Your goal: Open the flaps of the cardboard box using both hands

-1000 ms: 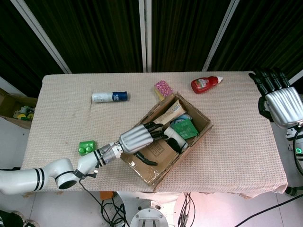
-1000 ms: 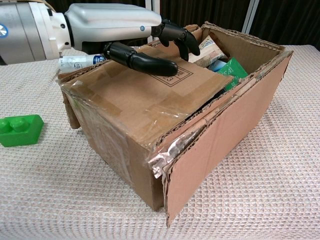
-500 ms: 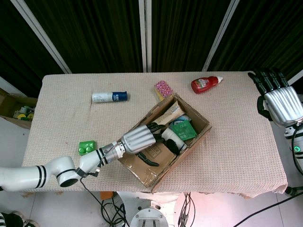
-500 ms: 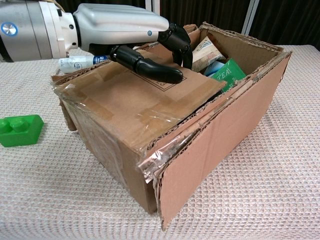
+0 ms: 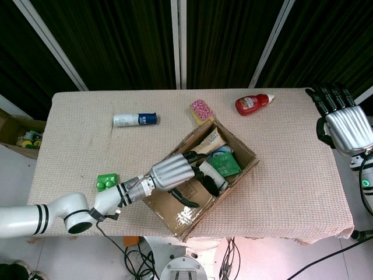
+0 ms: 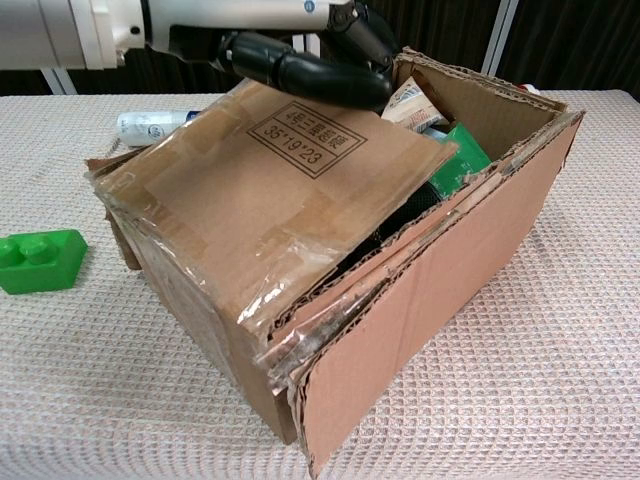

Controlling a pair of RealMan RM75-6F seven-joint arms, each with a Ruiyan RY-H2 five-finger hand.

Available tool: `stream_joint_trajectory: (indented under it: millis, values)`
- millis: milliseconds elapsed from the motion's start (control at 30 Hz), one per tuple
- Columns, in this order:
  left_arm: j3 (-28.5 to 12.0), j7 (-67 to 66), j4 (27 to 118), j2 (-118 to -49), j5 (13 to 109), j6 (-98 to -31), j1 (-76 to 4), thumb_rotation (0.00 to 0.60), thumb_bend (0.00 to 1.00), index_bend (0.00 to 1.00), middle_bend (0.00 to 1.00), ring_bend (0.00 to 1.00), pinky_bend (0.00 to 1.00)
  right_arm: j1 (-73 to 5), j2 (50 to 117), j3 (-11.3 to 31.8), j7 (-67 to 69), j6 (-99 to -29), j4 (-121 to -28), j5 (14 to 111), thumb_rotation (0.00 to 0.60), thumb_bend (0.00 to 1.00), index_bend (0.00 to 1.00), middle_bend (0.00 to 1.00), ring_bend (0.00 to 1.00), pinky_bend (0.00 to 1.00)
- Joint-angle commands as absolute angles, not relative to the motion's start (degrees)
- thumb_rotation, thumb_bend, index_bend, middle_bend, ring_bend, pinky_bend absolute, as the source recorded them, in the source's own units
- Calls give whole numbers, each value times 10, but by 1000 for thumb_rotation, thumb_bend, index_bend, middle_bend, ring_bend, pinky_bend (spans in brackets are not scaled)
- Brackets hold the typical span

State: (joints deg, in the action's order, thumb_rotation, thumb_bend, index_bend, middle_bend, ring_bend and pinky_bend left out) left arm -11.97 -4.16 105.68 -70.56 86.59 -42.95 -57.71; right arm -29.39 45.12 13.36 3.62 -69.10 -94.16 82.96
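The cardboard box (image 5: 233,153) lies askew mid-table, its far half uncovered with packets inside. One printed flap (image 6: 290,150) still covers the near half and slants upward. My left hand (image 5: 173,171) grips that flap at its inner edge, with the thumb (image 6: 305,72) on top and the fingers (image 6: 368,35) hooked over the edge into the box. The side flap (image 6: 440,300) leans outward along the front wall. My right hand (image 5: 345,123) hovers off the table's right edge with its fingers spread, holding nothing. It shows only in the head view.
A red ketchup bottle (image 5: 253,103) and a pink packet (image 5: 201,108) lie behind the box. A white and blue bottle (image 5: 135,119) lies at the back left. A green block (image 5: 106,182) sits beside my left forearm. A green packet (image 5: 225,164) sits inside the box.
My left hand has curled over the flap's edge and raised it. The whole box has slid toward the table's front and turned a little. The right hand has stayed put.
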Motion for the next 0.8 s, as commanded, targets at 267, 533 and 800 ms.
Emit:
stream_joint_trajectory:
  millis: [267, 533, 800]
  values:
    - [-144, -43, 1184, -570, 785, -413, -570, 0, 0, 581, 588, 118, 184, -294, 447, 136, 26, -694, -957, 836, 592, 784, 0, 0, 0, 0]
    - [-135, -22, 1258, -481, 771, -394, -552, 0, 0, 672, 674, 188, 185, -295, 446, 139, 10, -696, -974, 838, 591, 778, 0, 0, 0, 0]
    - [-130, -1, 1302, -409, 779, -396, -525, 0, 0, 686, 687, 196, 184, -296, 448, 138, -7, -693, -985, 839, 591, 778, 0, 0, 0, 0]
